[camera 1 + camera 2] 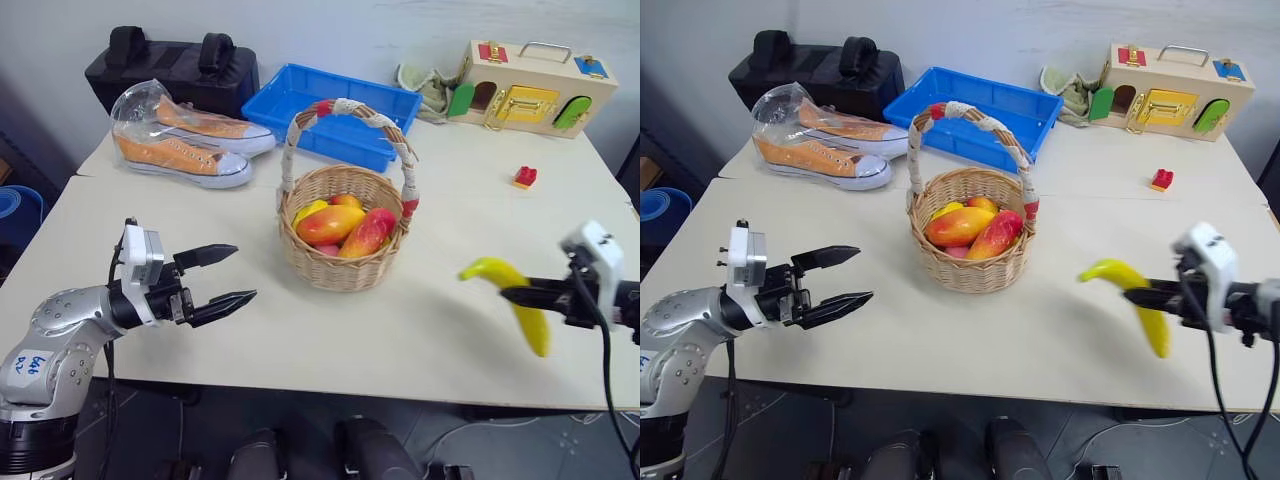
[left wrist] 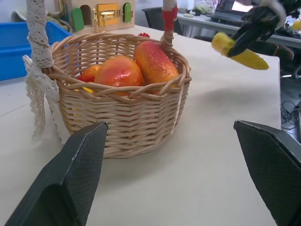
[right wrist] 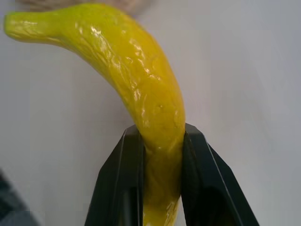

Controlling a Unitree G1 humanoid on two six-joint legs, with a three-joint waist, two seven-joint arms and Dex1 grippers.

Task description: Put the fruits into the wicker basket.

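On the near left of the pale tabletop (image 1: 420,330), the left gripper (image 1: 222,275) hangs with its two black fingers spread apart and nothing between them, pointing towards the round tan woven wicker basket with the tall cord-wrapped handle (image 1: 340,262), which stands in the middle of the table. Inside it lie glossy red-orange-yellow toy mangoes (image 1: 332,223); at least three can be counted, with more colour showing beneath that cannot be told apart. Further right, well apart from the basket and off the table surface, the right gripper (image 3: 160,141) is clenched on the one curved yellow toy banana (image 1: 515,295), pinching it across its middle. The banana's long axis runs slantwise, its stem end nearest the basket. So the basket lies to the left of the right gripper, which likely must carry the banana leftward over the rim and clear of the arched handle.
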